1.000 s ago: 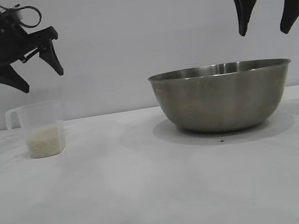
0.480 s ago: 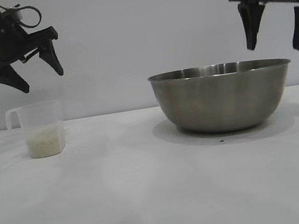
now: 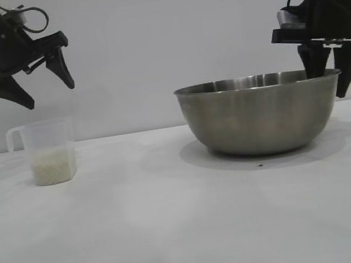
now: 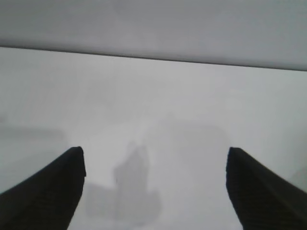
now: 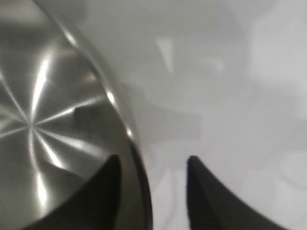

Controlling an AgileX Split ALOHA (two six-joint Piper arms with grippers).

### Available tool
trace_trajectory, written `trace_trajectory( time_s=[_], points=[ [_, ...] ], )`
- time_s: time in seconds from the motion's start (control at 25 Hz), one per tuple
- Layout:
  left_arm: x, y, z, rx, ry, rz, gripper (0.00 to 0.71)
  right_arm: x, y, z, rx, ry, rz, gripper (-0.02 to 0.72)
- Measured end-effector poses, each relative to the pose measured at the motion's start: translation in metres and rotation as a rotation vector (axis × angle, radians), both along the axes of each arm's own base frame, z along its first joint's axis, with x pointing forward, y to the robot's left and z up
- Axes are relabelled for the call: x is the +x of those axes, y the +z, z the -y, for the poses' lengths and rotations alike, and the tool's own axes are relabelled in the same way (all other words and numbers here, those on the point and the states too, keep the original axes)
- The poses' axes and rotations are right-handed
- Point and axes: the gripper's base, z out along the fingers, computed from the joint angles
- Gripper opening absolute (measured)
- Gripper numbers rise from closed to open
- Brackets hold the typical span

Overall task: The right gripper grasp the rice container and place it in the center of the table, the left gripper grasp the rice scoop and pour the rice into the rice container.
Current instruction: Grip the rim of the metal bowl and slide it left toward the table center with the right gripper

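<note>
White tabletop (image 3: 176, 224) fills the scene, with the brushed steel rice container (image 3: 262, 115) standing toward its right side, not yet at the centre. The right gripper (image 3: 327, 76) has been lowered from above onto the container's right rim, one finger inside the wall and one outside, and the fingers have been drawn in from wide apart; whether the rim is firmly pinched cannot be told. The grasp step appears begun. At far left the rice scoop (image 3: 50, 153), holding rice (image 3: 53, 168), stands untouched beneath the left gripper (image 3: 39, 82), whose fingers are held wide and empty.
</note>
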Motion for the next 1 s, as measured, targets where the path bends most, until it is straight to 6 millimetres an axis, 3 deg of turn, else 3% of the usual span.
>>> trace_trajectory(
  time_s=[0.52,0.84,1.0],
  points=[
    [0.0,0.0,0.0,0.0,-0.001,-0.002,0.534,-0.003,0.003,-0.015,0.145,0.048,-0.02,0.0],
    [0.0,0.0,0.0,0.0,-0.001,-0.002,0.534,-0.014,0.003,-0.064,0.156,0.159,-0.03,0.0],
    [-0.001,0.0,0.0,0.001,-0.004,-0.007,0.534,-0.016,0.001,-0.071,0.162,0.172,-0.036,0.0]
  ],
)
